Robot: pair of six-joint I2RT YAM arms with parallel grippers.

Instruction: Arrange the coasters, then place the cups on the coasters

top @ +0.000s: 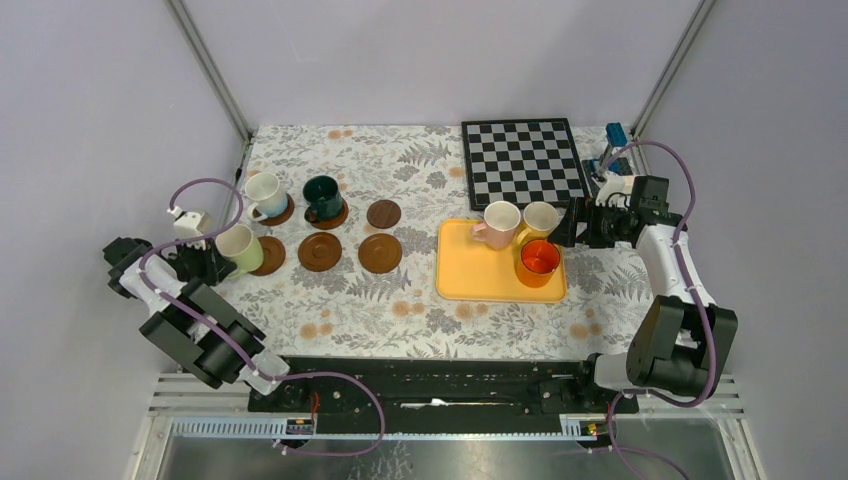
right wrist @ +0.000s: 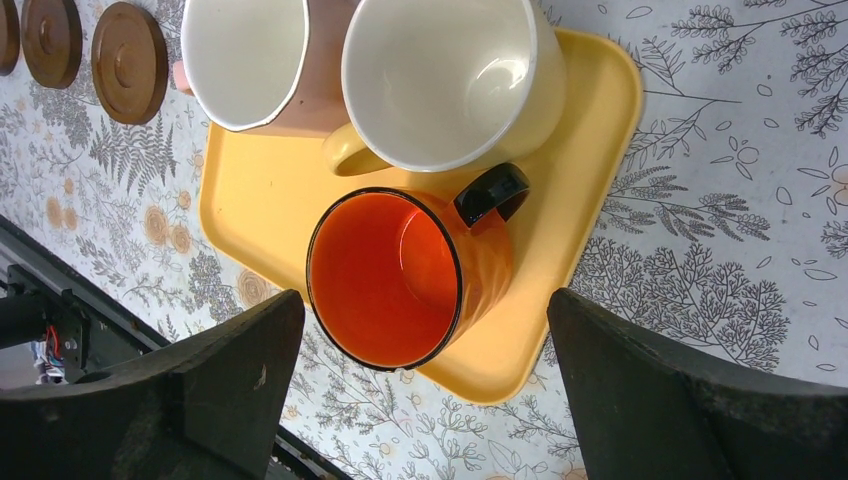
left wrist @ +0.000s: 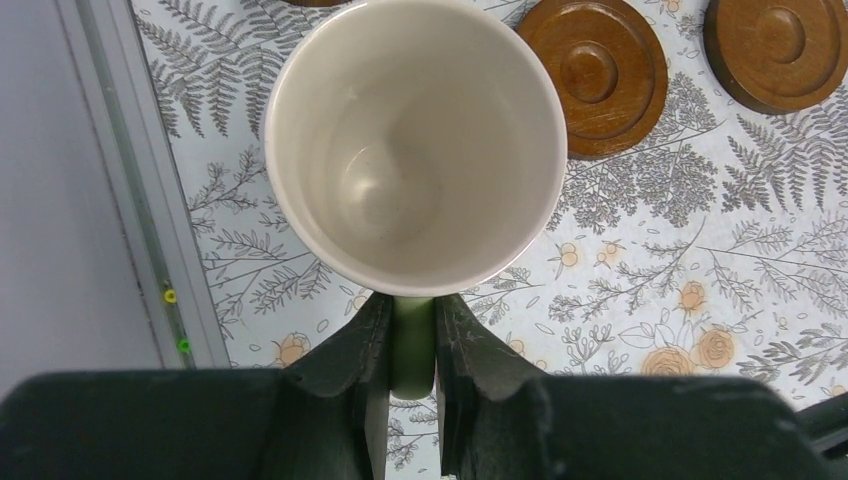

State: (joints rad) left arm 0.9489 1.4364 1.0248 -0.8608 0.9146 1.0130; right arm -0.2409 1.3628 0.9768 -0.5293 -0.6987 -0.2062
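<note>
Left pincer (left wrist: 411,330) grips light-green ceramic mug (left wrist: 415,140) by handle — round dark-brown wooden coaster (top: 272,257) just right of it; right pincer (right wrist: 425,335) released.

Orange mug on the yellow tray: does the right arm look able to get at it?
Probably yes: the open, empty right tool faces the orange ceramic mug with nothing between; the cream-yellow ceramic mug crowds only its handle side.

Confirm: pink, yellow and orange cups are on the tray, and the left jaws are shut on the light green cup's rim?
No: the left jaws are shut on the handle of the light green cup, not its rim; the left wrist view shows it. The rest is right.
</note>
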